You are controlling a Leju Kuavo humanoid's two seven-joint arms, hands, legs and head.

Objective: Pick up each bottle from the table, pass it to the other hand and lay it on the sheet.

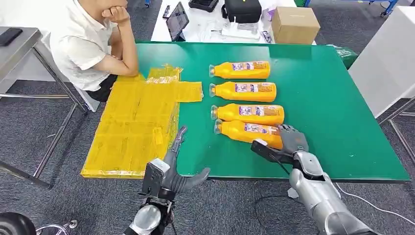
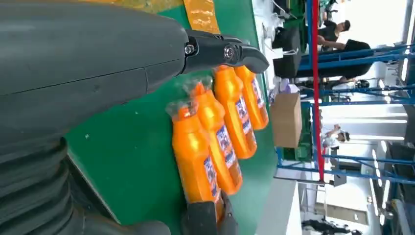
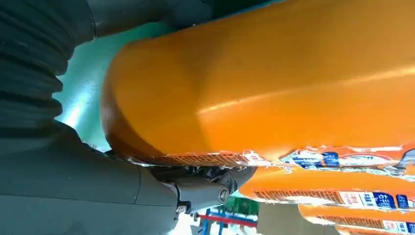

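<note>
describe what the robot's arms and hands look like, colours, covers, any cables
Both arms are silver metal tubes with rounded joints. The right hand has a grey back and dark fingers, with a thin black cable running along its wrist. The left hand has dark grey fingers, a thick grey thumb and a black block at the wrist. Close up, a grey ribbed cover sits at the base of each thumb.

My silver arms, right arm (image 1: 320, 196) trailing a black cable, dark grey hands, left hand (image 1: 173, 169), right hand (image 1: 286, 143), ribbed grey thumb-base covers, screws at finger joints
</note>
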